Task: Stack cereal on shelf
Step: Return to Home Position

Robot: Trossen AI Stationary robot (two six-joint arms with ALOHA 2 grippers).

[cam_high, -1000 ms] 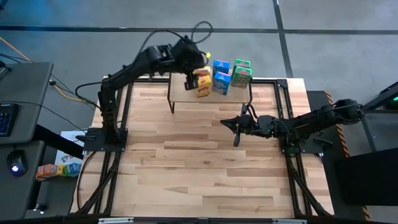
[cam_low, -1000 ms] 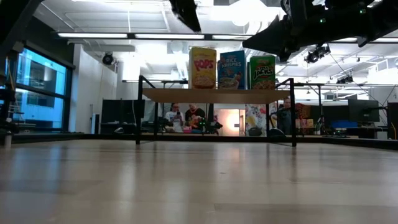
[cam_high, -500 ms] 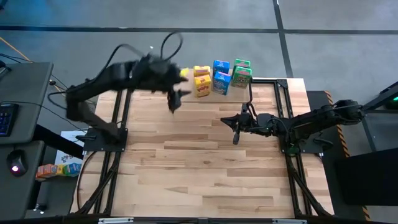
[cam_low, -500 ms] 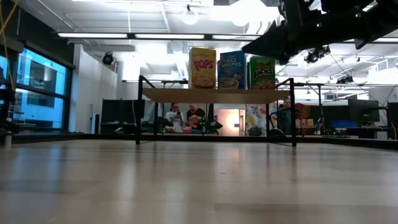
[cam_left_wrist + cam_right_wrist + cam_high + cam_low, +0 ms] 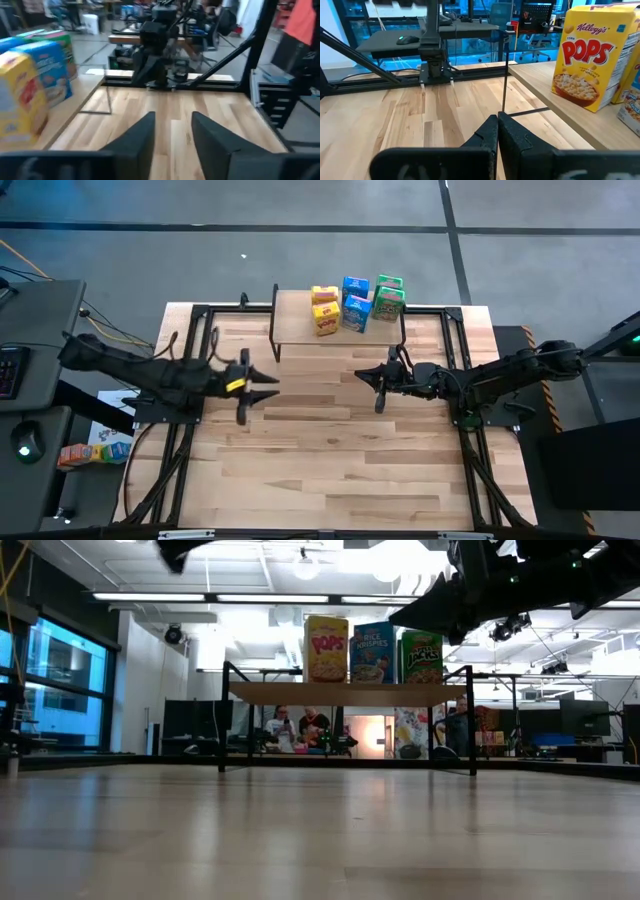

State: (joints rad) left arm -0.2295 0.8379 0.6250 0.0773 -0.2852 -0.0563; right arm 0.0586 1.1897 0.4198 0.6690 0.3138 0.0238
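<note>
Six small cereal boxes stand upright on their bases in two rows on the shelf's light wood top [image 5: 300, 328]: two yellow [image 5: 324, 310], two blue [image 5: 355, 300], two green [image 5: 388, 295]. The low view shows the front yellow [image 5: 326, 648], blue [image 5: 372, 651] and green [image 5: 422, 656] boxes on the shelf [image 5: 345, 693]. My left gripper [image 5: 258, 385] is open and empty over the table's left part, well clear of the shelf. My right gripper [image 5: 378, 383] is shut and empty, just on the near side of the shelf. The right wrist view shows a yellow box [image 5: 587, 60].
The shelf's thin black legs [image 5: 505, 75] stand on the plank tabletop [image 5: 330, 450]. Black frame rails [image 5: 190, 350] run along the table's left and right sides. The wide near half of the tabletop lies free. People show in the room beyond [image 5: 300, 728].
My left gripper has swung away from the yellow boxes on the shelf, toward the table's left and near edges and down, and now hangs over the left part of the table. The boxes stay standing where they were. My right arm has kept still.
</note>
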